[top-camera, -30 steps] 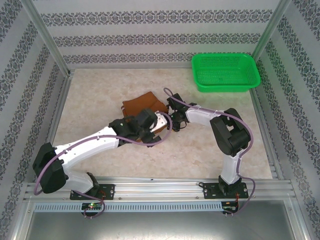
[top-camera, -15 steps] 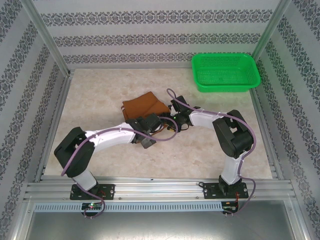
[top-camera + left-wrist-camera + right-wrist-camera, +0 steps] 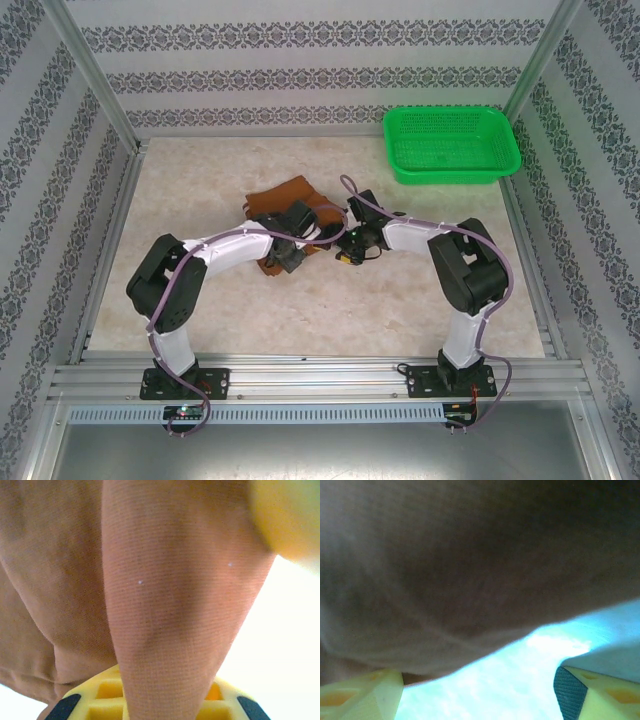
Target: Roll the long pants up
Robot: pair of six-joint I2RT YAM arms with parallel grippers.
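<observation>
Long pants point(image 3: 290, 198): gathered into a compact rust-brown bundle on the table point(image 3: 400, 300), slightly left of centre and well apart from the walls.

Left gripper point(image 3: 282, 256): positioned at the near edge of the bundle, with the cloth lying directly ahead of it, toward the far side. In the left wrist view its yellow fingers point(image 3: 107, 700) are drawn in on a raised fold that runs up between them. Judged a pinch on the cloth.

Right gripper point(image 3: 477, 692): positioned at the right edge of the bundle, with the cloth ahead of it and to its left. Its fingers are spread wide with only bare table between them. The cloth edge passes just beyond the fingertips.

Governing relation: the bundle's visible far edge runs left to right, so a roll would likely turn about that axis. The left arm is the one in contact. The right would need to advance under the edge first.

Green basket point(image 3: 452, 145): far right corner, well apart from the pants, nothing visible inside.
</observation>
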